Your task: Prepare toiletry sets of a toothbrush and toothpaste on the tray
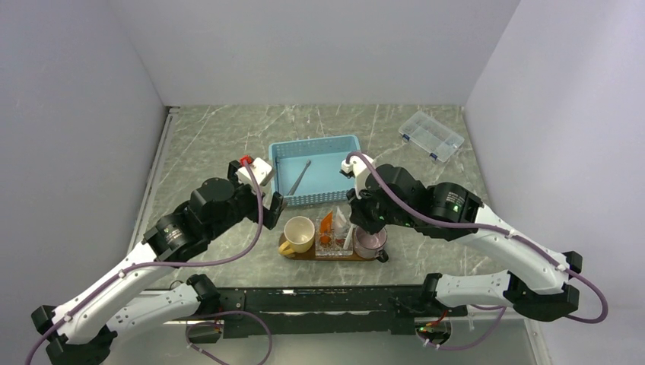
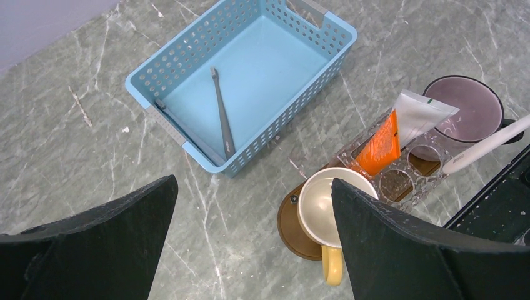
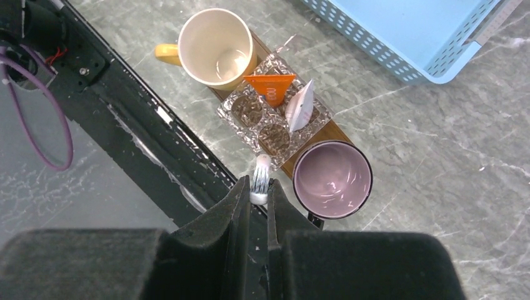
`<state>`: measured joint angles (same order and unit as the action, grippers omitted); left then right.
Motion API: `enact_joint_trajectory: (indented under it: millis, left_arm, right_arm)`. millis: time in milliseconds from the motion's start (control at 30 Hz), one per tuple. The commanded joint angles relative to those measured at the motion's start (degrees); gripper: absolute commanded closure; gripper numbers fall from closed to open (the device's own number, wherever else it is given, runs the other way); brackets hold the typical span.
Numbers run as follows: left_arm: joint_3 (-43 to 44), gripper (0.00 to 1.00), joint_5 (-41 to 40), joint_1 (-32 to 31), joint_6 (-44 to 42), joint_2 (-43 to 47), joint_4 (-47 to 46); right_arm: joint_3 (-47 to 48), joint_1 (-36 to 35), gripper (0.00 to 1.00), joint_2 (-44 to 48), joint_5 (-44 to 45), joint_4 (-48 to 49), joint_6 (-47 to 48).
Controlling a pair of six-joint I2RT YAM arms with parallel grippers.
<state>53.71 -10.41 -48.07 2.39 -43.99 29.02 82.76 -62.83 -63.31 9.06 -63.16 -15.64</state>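
Low in the middle of the right wrist view, the whitish toothbrush (image 3: 261,172) sits clamped in the right claw (image 3: 259,199), whose jaws are nearly together on its handle, handle end poking out ahead. It hangs just left of the purple cup (image 3: 350,200) on the tray (image 2: 290,228), below the clear holder (image 3: 250,115) that carries the orange toothpaste (image 3: 270,87) and the white toothpaste (image 3: 300,106).

The step looks like seating this brush in the clear holder. To do it well, shift until the brush is over an empty hole of the holder, then lower and part the jaws only once it is past the rim, keeping off the cup.

Upper left in the left wrist view, the grey toothbrush (image 2: 222,112) lies in the blue basket (image 2: 187,62); the left claw (image 2: 253,184) hangs wide apart, empty, above the desk (image 2: 94,144).
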Motion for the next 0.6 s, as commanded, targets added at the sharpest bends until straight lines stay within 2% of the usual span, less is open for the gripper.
enact_joint_trajectory:
  millis: [0, 567]
  left_arm:
    - [2.07, 0.01, -0.22, 0.18, 0.52, 1.25, -0.45]
    - [1.99, 0.01, -0.13, 0.20, 0.55, 0.88, -0.57]
  right_arm:
    - [-1.02, -0.39, 1.00, 1.65, 3.05, 5.20, -0.99]
    - [-4.48, -1.52, 1.00, 1.85, 4.86, 7.90, -0.73]
